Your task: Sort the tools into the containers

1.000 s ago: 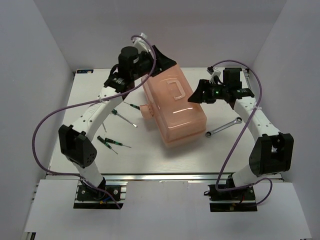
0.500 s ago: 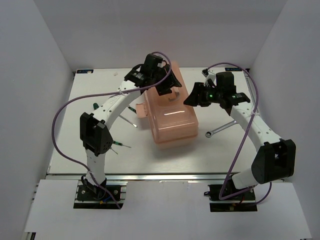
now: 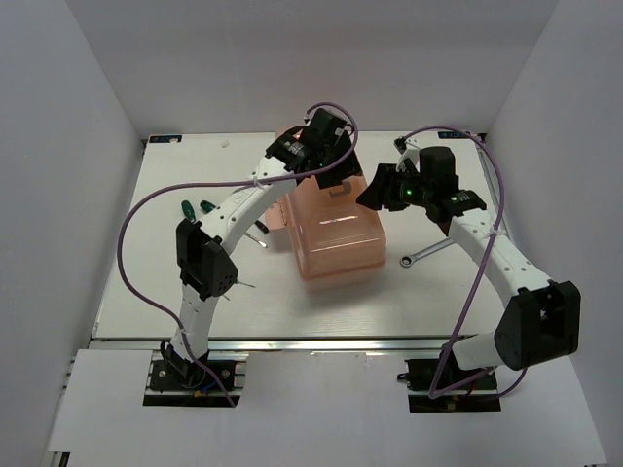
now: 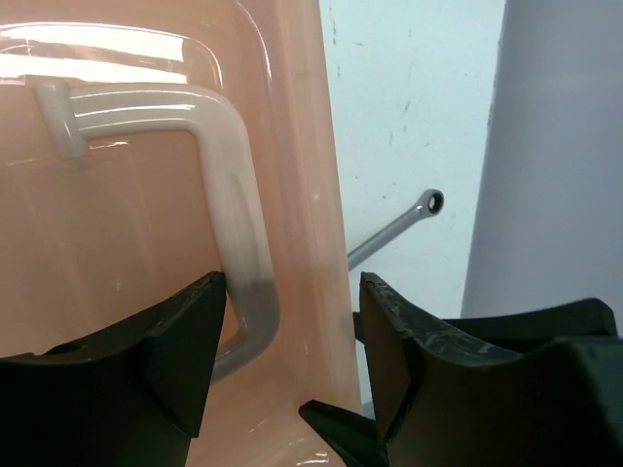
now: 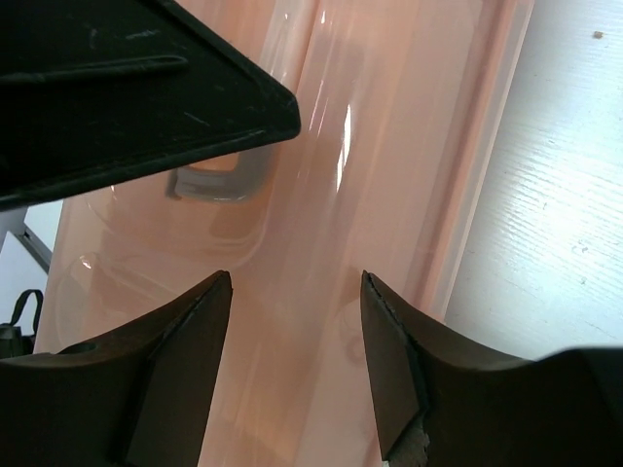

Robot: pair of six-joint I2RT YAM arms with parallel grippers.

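Note:
The salmon-pink toolbox (image 3: 336, 243) stands mid-table with its lid down, so the containers inside are hidden. Over the lid's rear right hangs my left gripper (image 3: 339, 177) (image 4: 292, 321), open, its jaws straddling one end of the white lid handle (image 4: 234, 195). My right gripper (image 3: 373, 197) (image 5: 297, 331) hovers open above the lid's right side, close to the left one. To the right of the box lies the silver wrench (image 3: 428, 248) (image 4: 394, 229). Green-handled screwdrivers (image 3: 185, 207) lie to its left, partly behind the left arm.
The white table (image 3: 146, 292) is walled at the back and on both sides. Purple cables loop off both arms. The left arm reaches across the table's left half, over the screwdrivers. The left gripper's black finger (image 5: 127, 88) fills the right wrist view's top left.
The left arm has come down to the lid handle. The toolbox has turned squarer and shifted slightly. The right gripper has barely moved, its jaws a little narrower.

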